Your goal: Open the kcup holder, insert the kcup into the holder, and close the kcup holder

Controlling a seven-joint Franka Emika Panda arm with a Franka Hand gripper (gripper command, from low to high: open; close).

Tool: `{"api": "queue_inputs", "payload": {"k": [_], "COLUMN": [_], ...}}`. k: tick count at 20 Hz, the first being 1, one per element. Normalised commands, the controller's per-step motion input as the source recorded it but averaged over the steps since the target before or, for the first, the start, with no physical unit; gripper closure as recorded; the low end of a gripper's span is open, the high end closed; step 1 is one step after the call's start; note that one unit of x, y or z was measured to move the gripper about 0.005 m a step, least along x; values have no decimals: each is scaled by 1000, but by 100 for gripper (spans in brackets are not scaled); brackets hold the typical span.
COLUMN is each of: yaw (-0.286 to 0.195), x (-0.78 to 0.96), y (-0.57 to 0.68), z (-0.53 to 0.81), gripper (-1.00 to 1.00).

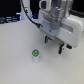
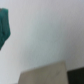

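Kcup [image 1: 35, 56]: white body w/ green top. Table [image 1: 15, 45]: plain white. Arm housing [image 1: 60, 22]: white/grey; fingers [image 1: 54, 43] black.

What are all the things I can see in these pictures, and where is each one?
kcup: one, white with green round top, upright on the table, toward the exterior view's left of the arm.
table: one, white, under everything.
dark clutter: count unclear, dark with blue, far edge at the exterior view's left; too blurred to name.
dark slab: one, grey-brown, wrist view only; cannot identify.
gripper: one, white body with dark fingers, above the table, apart from the kcup, holding nothing.
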Motion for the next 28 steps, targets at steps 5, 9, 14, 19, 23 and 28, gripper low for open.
{"api": "queue_inputs", "payload": {"k": [5,9,14,19,23,28], "yaw": [-233,-234,-203,-136,-89,-20], "x": [204,232,264,132,-9,-71], "y": [-537,-531,-476,-83,-11,264], "z": [57,20,-8,-71,-50,111], "gripper": [-100,-100,-100,-100,-100,-100]}}
